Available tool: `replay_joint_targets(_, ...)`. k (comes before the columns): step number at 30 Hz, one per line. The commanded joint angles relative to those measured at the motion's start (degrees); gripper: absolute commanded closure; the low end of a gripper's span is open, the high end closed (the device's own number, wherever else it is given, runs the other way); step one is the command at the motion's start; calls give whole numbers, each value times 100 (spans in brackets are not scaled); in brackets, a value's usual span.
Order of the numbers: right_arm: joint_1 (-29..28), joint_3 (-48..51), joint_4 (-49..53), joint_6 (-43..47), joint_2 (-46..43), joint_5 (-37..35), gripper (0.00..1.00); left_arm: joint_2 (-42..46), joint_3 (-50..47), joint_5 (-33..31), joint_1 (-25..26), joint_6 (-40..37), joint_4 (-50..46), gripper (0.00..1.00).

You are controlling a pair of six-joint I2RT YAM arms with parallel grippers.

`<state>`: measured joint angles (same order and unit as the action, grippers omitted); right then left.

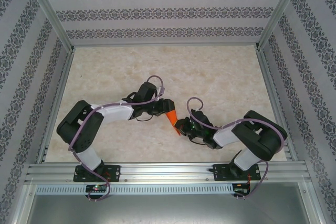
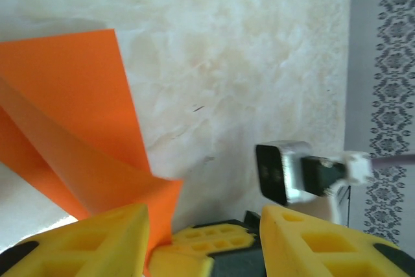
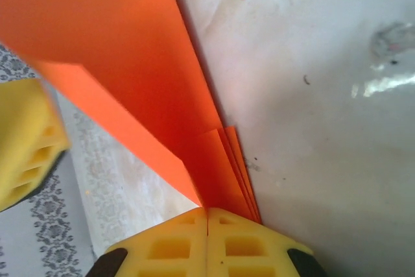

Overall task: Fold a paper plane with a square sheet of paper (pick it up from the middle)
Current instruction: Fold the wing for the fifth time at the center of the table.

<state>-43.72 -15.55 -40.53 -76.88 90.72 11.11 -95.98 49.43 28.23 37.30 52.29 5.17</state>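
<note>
The orange sheet of paper (image 1: 170, 118) is folded into a narrow, pointed, layered shape and hangs between the two grippers near the table's front middle. My right gripper (image 3: 207, 215) is shut on its stacked layers (image 3: 220, 173) at the narrow end; from above, the right gripper (image 1: 183, 126) sits just right of the paper. My left gripper (image 1: 166, 107) is at the paper's upper end. In the left wrist view its yellow fingers (image 2: 100, 238) stand apart, and a paper flap (image 2: 78, 128) rests against the inner side of the left finger, not pinched.
The marble-patterned tabletop (image 1: 210, 77) is fenced by aluminium rails (image 1: 163, 171) and patterned walls. A silver and black camera block (image 2: 288, 172) on the other arm hangs close ahead of the left fingers. One left finger (image 3: 26, 144) shows in the right wrist view.
</note>
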Motion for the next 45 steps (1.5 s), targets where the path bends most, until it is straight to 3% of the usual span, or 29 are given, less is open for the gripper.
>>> replay_joint_targets(1,87,63,-730,-328,186,306,100,403,-174,-165,67,-158,152,49)
replay_joint_targets(14,223,-129,-697,-382,56,842,100,209,-46,91,228,-281,230,49)
replay_joint_targets(27,231,-44,-631,-340,71,710,98,-589,214,308,280,-355,608,49)
replay_joint_targets(37,-68,-614,1521,650,-478,159,79,-755,307,227,280,-426,516,49)
replay_joint_targets(41,-84,-658,1701,725,-487,127,79,-790,369,246,281,-447,467,49)
replay_joint_targets(45,-84,-621,1770,654,-394,61,86,-790,382,231,285,-491,376,49)
